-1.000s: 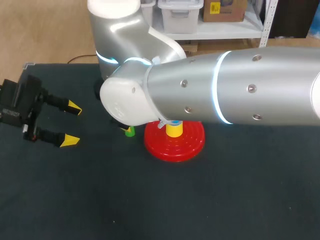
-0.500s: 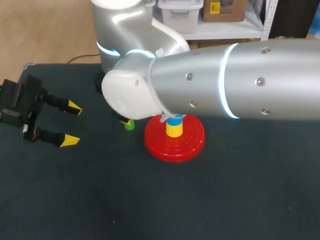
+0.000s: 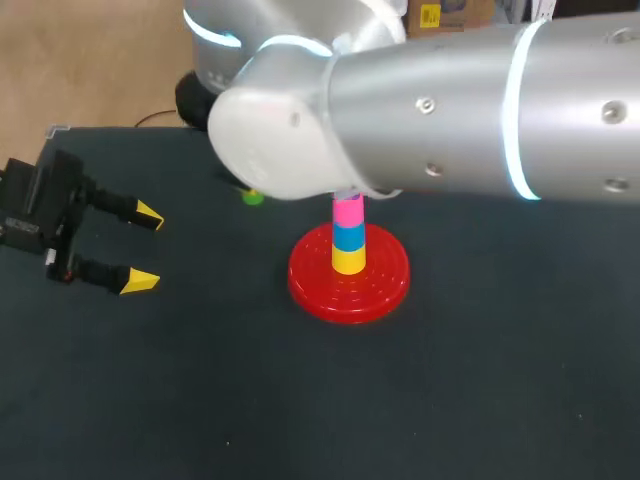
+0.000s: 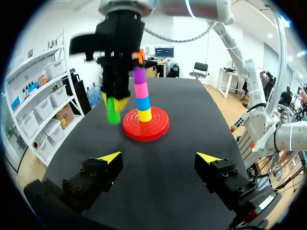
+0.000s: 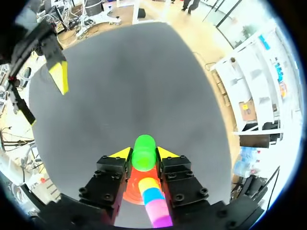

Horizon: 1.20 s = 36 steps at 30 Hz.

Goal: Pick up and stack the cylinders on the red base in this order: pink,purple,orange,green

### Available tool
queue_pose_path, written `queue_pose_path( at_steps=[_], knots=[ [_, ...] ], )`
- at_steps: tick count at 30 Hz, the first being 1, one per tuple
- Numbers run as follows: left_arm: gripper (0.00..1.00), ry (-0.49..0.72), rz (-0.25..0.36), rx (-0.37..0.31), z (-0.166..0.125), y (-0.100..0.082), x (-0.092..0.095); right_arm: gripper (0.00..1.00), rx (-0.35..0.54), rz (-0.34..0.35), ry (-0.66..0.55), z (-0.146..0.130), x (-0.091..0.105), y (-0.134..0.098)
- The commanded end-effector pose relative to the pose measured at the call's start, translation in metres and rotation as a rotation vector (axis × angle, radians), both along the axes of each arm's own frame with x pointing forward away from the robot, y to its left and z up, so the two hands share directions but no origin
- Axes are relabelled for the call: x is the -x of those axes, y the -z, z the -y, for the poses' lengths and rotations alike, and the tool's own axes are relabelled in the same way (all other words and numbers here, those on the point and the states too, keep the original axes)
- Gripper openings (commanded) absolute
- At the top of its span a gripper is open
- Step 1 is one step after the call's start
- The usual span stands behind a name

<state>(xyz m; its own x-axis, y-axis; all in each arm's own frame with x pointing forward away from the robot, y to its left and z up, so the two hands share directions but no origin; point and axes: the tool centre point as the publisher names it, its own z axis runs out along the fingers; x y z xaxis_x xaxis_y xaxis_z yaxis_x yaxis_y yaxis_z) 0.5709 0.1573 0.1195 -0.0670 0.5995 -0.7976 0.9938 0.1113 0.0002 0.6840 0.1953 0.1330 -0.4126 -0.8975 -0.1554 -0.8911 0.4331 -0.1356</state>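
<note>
The right gripper (image 5: 144, 154) is closed on the one green cylinder (image 5: 143, 148). Its two yellow-tipped fingers (image 5: 169, 154) press the cylinder from opposite sides and stand only as far apart as the cylinder is wide. The cylinder's rounded end pokes out past the tips. In the head view the right arm (image 3: 450, 110) comes in from the right and covers most of that gripper. There the green cylinder (image 3: 252, 197) shows only as a small patch at about 10 o'clock from the red base (image 3: 385, 290), off the stack. The left gripper (image 4: 159, 158) holds nothing. Its two fingers (image 4: 109, 157) are spread wide over the dark table (image 3: 300, 400). In the head view it sits well apart from the base at about 9 o'clock, with its tips pointing toward 3 o'clock. There is one red base, and a single stack (image 4: 142, 96) stands upright at its centre. From the left wrist view the tiers count as yellow at the bottom, then blue, pink and purple, one of each. A bit of orange shows at the top, partly hidden behind the right gripper. In the head view only yellow, blue and pink show below the arm. Under the right gripper's fingers the same stack shows from its side, slanting, off to one side of the held green cylinder.
</note>
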Motion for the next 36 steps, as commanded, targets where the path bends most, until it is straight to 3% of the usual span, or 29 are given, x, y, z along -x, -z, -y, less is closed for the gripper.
queue_pose_path(
  at_steps=[1, 12, 22, 29, 36],
  knots=[
    [1.0, -0.001, 0.005, 0.004, 0.0, 0.001, 0.001, 0.0, -0.035, 0.051, 0.001, 0.011, 0.004, -0.026],
    [1.0, -0.001, 0.005, 0.004, 0.0, 0.001, 0.001, 0.0, -0.059, 0.161, 0.004, 0.02, -0.011, -0.096],
    [1.0, -0.001, 0.005, 0.004, 0.0, 0.001, 0.001, 0.0, -0.051, 0.235, 0.075, 0.051, -0.019, -0.139],
    [1.0, -0.001, 0.005, 0.004, 0.0, 0.001, 0.001, 0.0, -0.068, 0.244, 0.126, 0.073, -0.021, -0.15],
    [1.0, -0.001, 0.005, 0.004, 0.0, 0.001, 0.001, 0.0, -0.075, 0.22, 0.142, 0.086, -0.016, -0.147]
  ],
)
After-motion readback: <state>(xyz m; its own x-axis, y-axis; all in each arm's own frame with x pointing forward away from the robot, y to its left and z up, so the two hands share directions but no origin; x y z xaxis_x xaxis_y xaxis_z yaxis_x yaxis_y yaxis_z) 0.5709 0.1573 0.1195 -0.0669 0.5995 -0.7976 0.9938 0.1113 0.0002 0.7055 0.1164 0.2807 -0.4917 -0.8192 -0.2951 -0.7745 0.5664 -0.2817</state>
